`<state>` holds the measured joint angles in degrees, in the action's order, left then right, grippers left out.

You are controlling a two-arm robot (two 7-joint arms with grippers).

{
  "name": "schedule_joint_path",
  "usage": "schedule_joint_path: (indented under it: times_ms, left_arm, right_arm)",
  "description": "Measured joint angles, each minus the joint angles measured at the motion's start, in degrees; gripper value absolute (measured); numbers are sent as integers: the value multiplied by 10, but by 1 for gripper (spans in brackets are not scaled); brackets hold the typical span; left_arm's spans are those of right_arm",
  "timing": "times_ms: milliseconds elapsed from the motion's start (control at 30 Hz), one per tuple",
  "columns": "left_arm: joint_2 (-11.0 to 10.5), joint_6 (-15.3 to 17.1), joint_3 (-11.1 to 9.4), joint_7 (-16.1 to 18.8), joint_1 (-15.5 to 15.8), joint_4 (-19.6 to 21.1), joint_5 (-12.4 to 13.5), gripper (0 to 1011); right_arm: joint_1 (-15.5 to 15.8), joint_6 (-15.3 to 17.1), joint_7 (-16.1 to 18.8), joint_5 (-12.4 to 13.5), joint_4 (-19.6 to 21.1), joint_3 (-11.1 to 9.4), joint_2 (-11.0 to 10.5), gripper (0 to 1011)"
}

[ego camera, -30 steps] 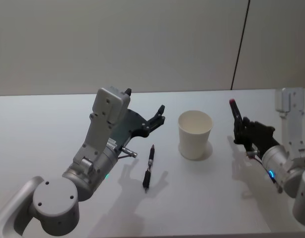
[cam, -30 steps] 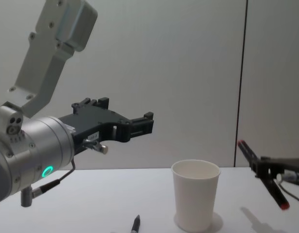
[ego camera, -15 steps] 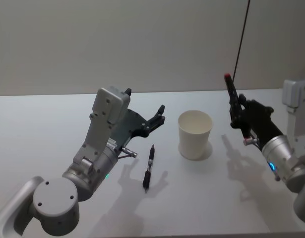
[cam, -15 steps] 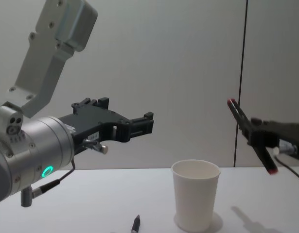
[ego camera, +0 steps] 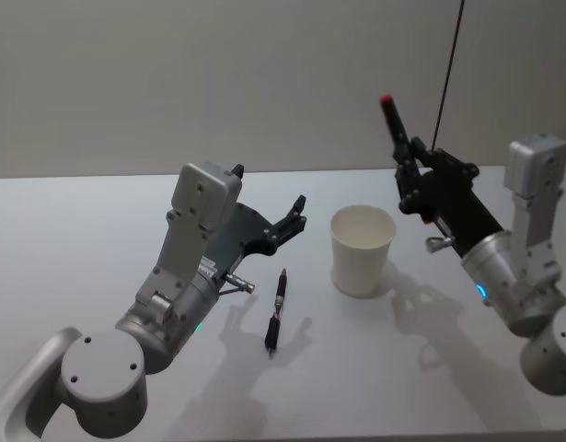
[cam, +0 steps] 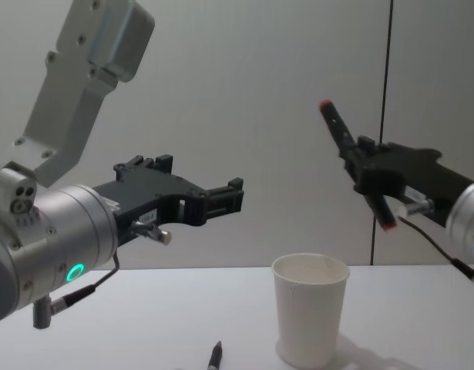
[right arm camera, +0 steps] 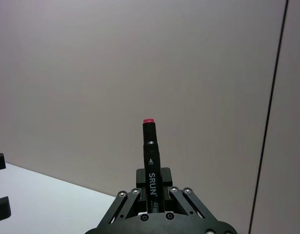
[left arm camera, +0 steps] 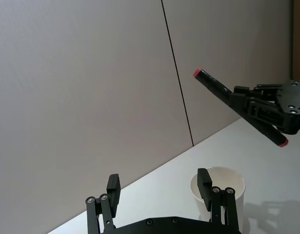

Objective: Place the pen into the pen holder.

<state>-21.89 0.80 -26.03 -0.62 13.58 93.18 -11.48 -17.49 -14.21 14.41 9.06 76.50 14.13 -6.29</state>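
Nearest me, one black pen (ego camera: 277, 311) lies on the table (ego camera: 98, 230). Past it my left gripper (ego camera: 294, 219) hangs spread wide. Then the single paper cup (ego camera: 362, 262). My right gripper (ego camera: 410, 175), the farther arm, clamps a second pen, a red-capped marker (ego camera: 391, 115), steeply tilted, with the cup mouth below and leftward.

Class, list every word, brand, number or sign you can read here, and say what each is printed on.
"SRUN": on the marker held by the right gripper.
A small triangle above that; the tiny print by it is too small to read.
Cup: no print.
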Motion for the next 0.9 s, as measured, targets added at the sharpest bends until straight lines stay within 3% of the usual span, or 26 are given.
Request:
schedule_joint_path:
  times_ms: [300, 567, 900]
  left_arm:
    - [0, 0, 0, 0, 0, 0, 0, 1004]
    - [0, 0, 0, 0, 0, 0, 0, 1004]
    - [0, 0, 0, 0, 0, 0, 0, 1004]
  right_arm:
    - [-46, -61, 19, -30, -78, 8, 20, 170]
    - [-85, -93, 22, -51, -155, 13, 37, 171]
    - [-127, -125, 36, -52, -249, 16, 54, 170]
